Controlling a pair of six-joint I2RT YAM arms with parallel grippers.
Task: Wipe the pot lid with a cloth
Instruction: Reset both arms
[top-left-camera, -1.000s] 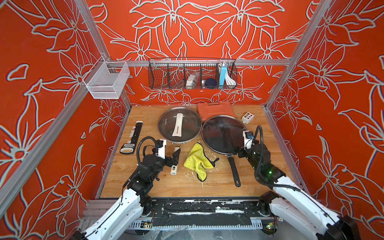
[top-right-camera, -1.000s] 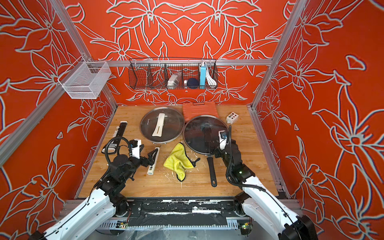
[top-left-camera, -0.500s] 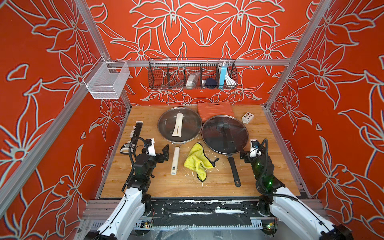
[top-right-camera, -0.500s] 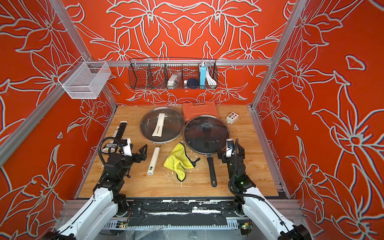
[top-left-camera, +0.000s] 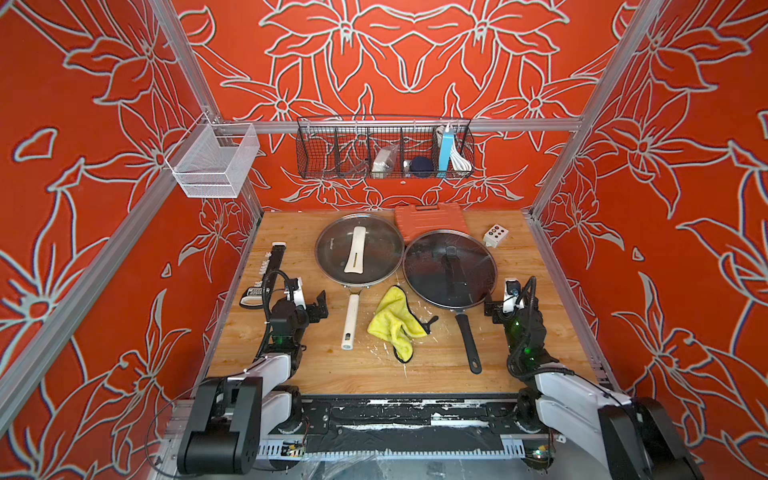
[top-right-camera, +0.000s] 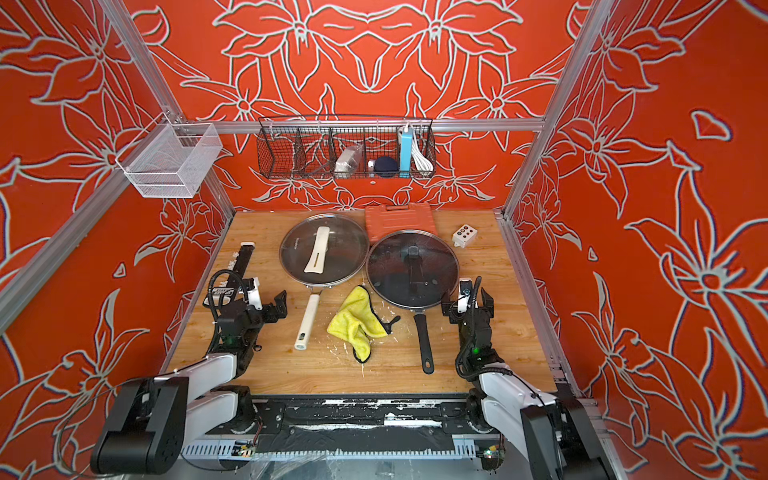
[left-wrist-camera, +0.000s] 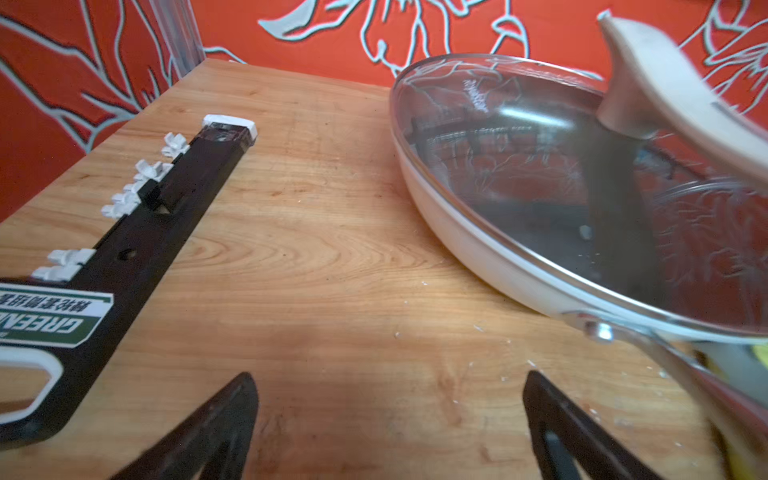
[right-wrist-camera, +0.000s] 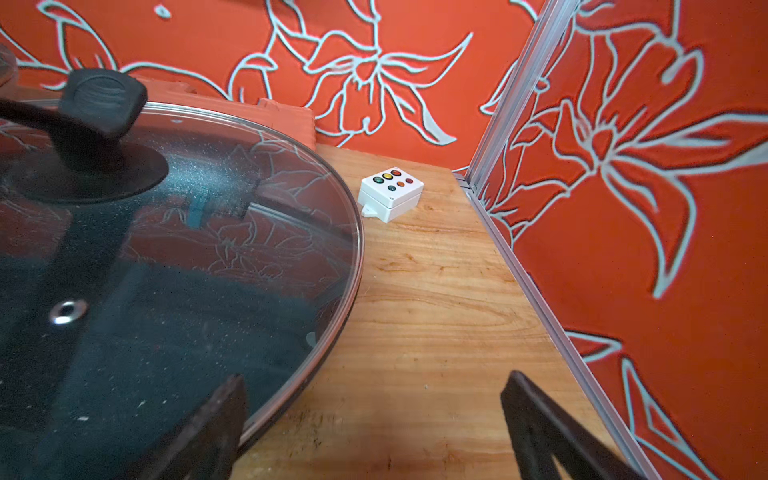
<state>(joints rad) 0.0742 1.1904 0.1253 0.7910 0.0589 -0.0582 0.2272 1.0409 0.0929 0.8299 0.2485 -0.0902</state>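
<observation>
Two top views alone show the whole table (top-left-camera: 415, 370) and the yellow cloth (top-left-camera: 392, 322), crumpled between both jaws. Wrist views show left jaws wide, empty, beside the white pan's glass lid (left-wrist-camera: 540, 187); right jaws wide, empty, beside the black pan's glass lid (right-wrist-camera: 187, 249).

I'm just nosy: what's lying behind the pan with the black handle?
An orange ribbed case, flat on the table. The pan's glass lid covers its near edge, so that part cannot be seen.
</observation>
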